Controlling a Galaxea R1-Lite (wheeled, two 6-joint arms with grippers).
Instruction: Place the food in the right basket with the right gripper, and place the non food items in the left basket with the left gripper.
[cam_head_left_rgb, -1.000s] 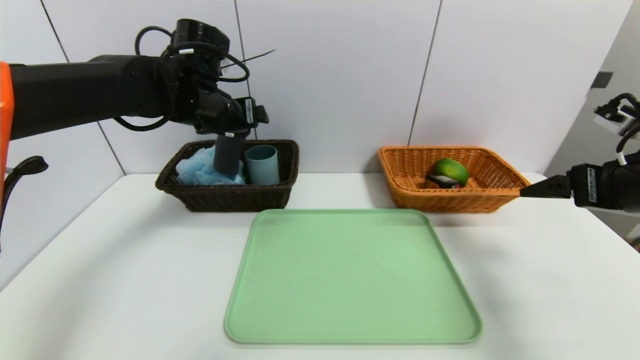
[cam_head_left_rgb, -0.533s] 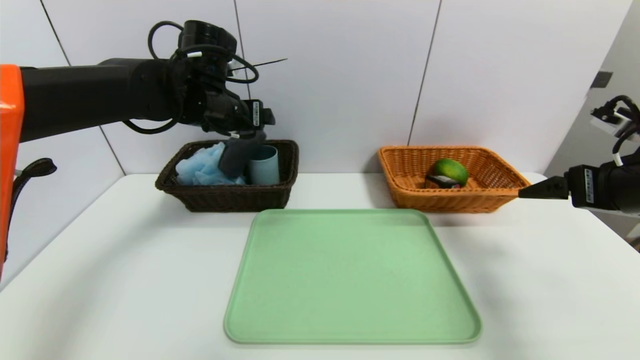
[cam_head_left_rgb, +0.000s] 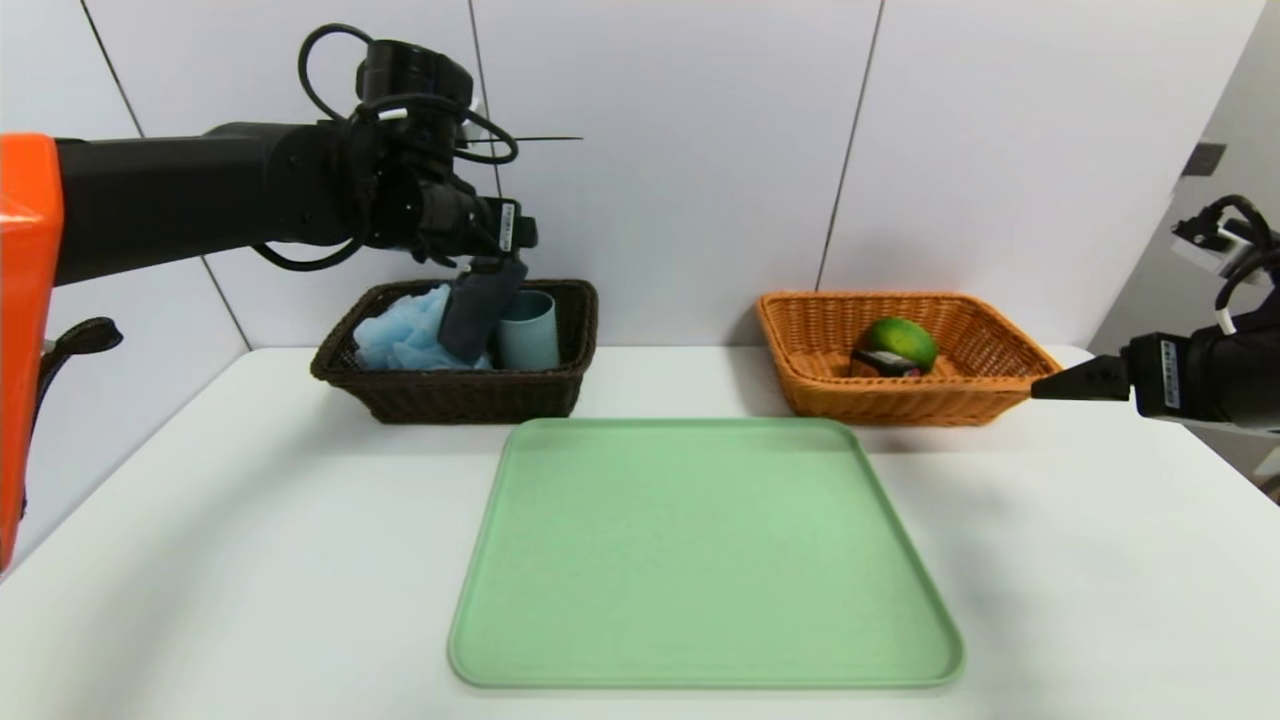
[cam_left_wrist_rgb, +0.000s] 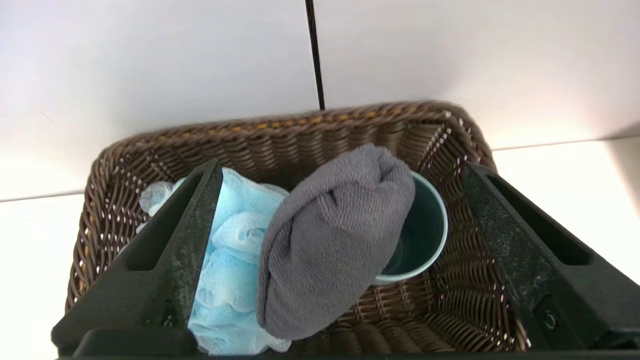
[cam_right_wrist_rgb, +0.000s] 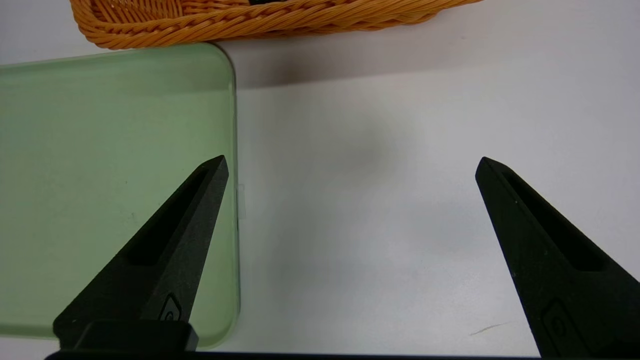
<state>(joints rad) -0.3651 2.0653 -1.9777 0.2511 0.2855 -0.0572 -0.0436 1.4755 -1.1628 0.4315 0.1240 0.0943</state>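
Note:
The dark brown left basket (cam_head_left_rgb: 460, 395) (cam_left_wrist_rgb: 350, 130) holds the light-blue bath puff (cam_head_left_rgb: 400, 335) (cam_left_wrist_rgb: 230, 250), the teal cup (cam_head_left_rgb: 528, 330) (cam_left_wrist_rgb: 425, 225) and the dark grey towel (cam_head_left_rgb: 478, 310) (cam_left_wrist_rgb: 330, 240). The towel leans across the puff and the cup's rim. My left gripper (cam_head_left_rgb: 490, 265) (cam_left_wrist_rgb: 342, 165) hovers open just above the towel, touching nothing. In the orange right basket (cam_head_left_rgb: 900, 405) (cam_right_wrist_rgb: 200, 20) lie the green fruit (cam_head_left_rgb: 902, 342) and the small black box (cam_head_left_rgb: 885, 364). Beside that basket's right end, my right gripper (cam_head_left_rgb: 1040, 392) (cam_right_wrist_rgb: 352, 160) is open and empty over the table.
A large light-green tray (cam_head_left_rgb: 700, 550) (cam_right_wrist_rgb: 100, 175) lies bare on the white table (cam_head_left_rgb: 250, 550) in front of both baskets. A white panelled wall stands close behind the baskets.
The towel has tipped from upright under the left gripper to leaning against the cup. The left gripper has turned slightly. The right gripper has barely moved.

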